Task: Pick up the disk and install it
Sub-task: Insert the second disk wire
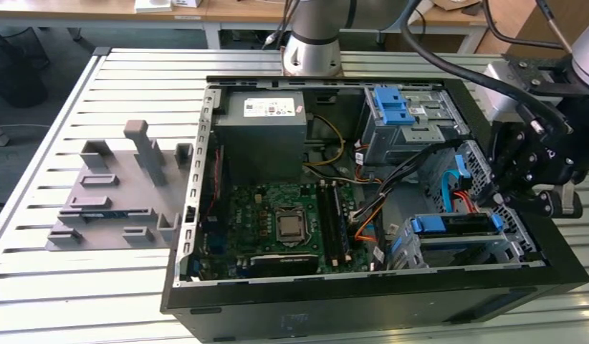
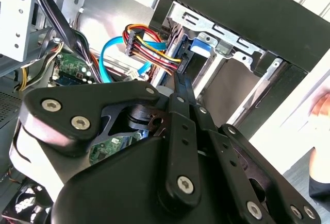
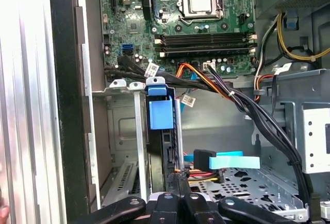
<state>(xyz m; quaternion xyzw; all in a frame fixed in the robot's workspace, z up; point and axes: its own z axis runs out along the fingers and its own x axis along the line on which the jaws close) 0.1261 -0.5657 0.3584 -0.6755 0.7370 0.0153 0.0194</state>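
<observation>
Black linkage hand (image 1: 509, 188) inside the open black computer case (image 1: 371, 301) on the slatted metal counter (image 1: 113, 287), fingers seemingly pressed together beside the blue-framed disk (image 3: 159, 112), already seated upright in its grey metal bay (image 3: 121, 141).

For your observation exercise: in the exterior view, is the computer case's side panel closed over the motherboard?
No; the computer case lies open, exposing the motherboard.

1. Even, bright daylight in the exterior view; the slatted tabletop (image 1: 46, 287) is lit softly, with faint shadows.
2. Glare washes out the slats (image 3: 23, 105) in the first wrist view.
3. In the second wrist view, the near pincer (image 2: 178, 82) linkage looks soft, and one corner is blown out white.
</observation>
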